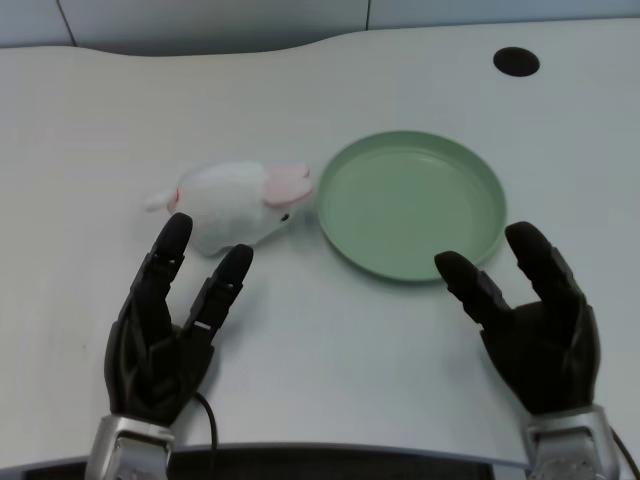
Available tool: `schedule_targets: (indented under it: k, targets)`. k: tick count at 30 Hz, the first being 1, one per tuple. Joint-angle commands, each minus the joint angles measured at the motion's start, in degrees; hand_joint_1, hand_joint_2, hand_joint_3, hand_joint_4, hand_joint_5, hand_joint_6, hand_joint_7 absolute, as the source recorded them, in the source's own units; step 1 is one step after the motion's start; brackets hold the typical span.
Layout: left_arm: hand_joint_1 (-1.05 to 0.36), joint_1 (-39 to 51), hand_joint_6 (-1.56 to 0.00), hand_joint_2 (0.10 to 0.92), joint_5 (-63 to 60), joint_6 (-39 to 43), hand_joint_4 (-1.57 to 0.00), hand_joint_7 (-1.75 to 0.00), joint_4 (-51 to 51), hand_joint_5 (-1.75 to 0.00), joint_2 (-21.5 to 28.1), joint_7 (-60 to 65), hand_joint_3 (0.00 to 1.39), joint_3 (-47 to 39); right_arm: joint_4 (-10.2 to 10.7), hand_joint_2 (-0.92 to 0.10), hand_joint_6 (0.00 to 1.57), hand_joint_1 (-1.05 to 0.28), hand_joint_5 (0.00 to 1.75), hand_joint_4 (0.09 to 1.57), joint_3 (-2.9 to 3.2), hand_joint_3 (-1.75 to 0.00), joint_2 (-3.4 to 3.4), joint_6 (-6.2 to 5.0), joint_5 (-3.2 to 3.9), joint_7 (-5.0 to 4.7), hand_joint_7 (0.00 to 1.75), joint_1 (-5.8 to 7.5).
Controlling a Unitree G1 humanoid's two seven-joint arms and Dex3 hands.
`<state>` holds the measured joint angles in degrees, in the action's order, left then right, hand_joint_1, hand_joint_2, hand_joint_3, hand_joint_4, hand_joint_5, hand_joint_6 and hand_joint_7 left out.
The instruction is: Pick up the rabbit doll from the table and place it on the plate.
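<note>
A white rabbit doll point(232, 204) with pink ears lies on its side on the white table, just left of the plate. The green round plate point(412, 204) sits at the middle of the table with nothing on it. My left hand point(170, 325) is open near the front edge, fingers spread and pointing up at the doll. Its fingertips point(178, 228) reach the doll's near side, and I cannot tell whether they touch it.
My right hand point(530, 315) waits open at the front right, just below the plate's rim. A dark round hole point(516, 61) sits in the table at the far right. A black cable point(208, 425) runs beside my left wrist.
</note>
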<state>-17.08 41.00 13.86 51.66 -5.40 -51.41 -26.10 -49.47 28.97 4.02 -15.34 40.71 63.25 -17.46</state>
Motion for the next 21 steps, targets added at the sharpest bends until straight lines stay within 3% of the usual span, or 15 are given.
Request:
schedule_targets:
  k: [1,4,8,12,17,21]
  targets:
    - [-0.52,1.03,-0.53,0.921,-0.84,2.42,-0.64,-0.01,-0.6,-0.07,-4.19,1.2,0.2,0.18,-1.18,-0.92,0.92,-0.85,0.01,0.96,0.14,-0.15,0.27,-0.13,-0.09,-0.6,0.01,-0.01]
    - [-0.52,0.65,-0.48,0.921,-0.93,3.42,-0.64,0.0,-1.53,-0.06,-3.2,-0.43,0.13,0.73,-1.52,-0.92,0.91,-0.84,0.0,0.95,0.27,-0.14,0.2,0.49,0.34,0.07,0.0,-0.43]
    - [-0.52,0.65,-0.47,0.921,-0.85,3.61,-0.63,0.0,-1.8,-0.05,-3.02,-0.63,0.1,0.97,-1.69,-0.92,0.91,-0.84,0.0,0.95,0.3,-0.15,0.17,0.43,0.36,0.17,0.0,-0.55]
    - [-0.48,-4.17,-0.58,0.909,-9.42,15.19,-0.73,-0.03,-7.28,-0.07,3.37,2.11,0.03,3.78,-2.91,-0.92,0.92,-0.84,0.0,0.95,0.42,-0.15,0.15,-0.76,-0.18,-0.91,0.0,-1.9]
    - [-0.47,-6.89,-0.59,0.893,-14.95,23.99,-0.75,-0.02,-5.01,-0.05,5.45,4.07,0.01,5.48,-3.72,-0.92,0.93,-0.84,0.01,0.96,0.69,-0.15,0.08,-0.77,-0.14,-1.03,0.01,-2.53]
    - [-0.48,-10.98,-0.59,0.867,-30.48,38.59,-0.7,-0.01,-1.18,-0.02,12.46,13.1,0.0,9.67,-3.83,-0.92,0.93,-0.85,0.01,0.97,0.95,-0.14,-0.3,-0.71,-0.06,-1.01,0.01,-2.72]
